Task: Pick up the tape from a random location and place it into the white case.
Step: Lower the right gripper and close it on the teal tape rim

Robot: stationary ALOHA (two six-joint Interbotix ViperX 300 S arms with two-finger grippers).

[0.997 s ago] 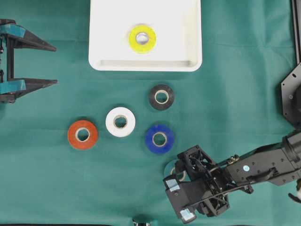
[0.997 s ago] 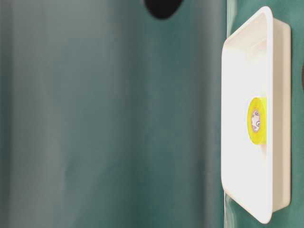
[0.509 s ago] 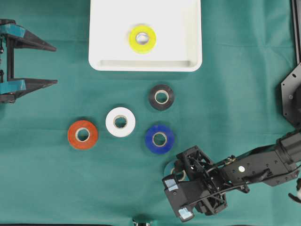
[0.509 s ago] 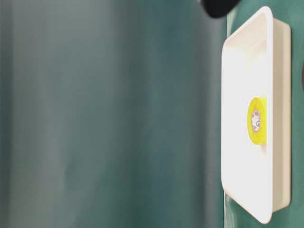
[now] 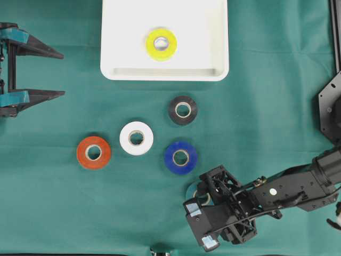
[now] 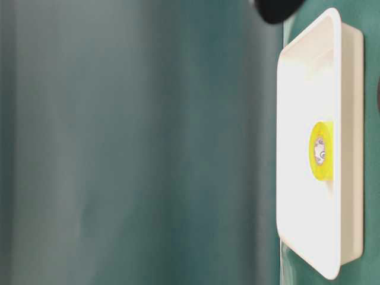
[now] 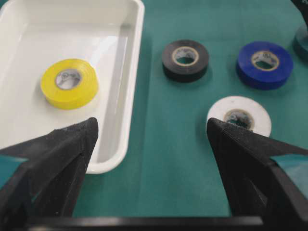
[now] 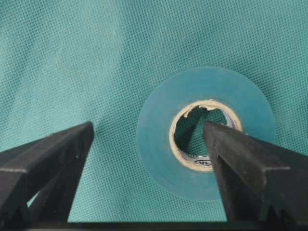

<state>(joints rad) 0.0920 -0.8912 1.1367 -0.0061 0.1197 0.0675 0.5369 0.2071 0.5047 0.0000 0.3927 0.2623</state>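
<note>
left gripper [image 5: 59,73]: black wedge-shaped fingers, teal tape strips near their bases | right gripper [image 8: 149,144]: black tapering fingers, matte and ridged | right arm [image 5: 287,192]: black boxy links, thin black cables, small white round marking, pale blue tape patches on wrist housing

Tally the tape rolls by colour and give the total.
Yellow, lying in the white case: 1
Black: 1
White: 1
Orange-red: 1
Blue: 1
Teal, under the right claw: 1
Total: 6 rolls
</note>
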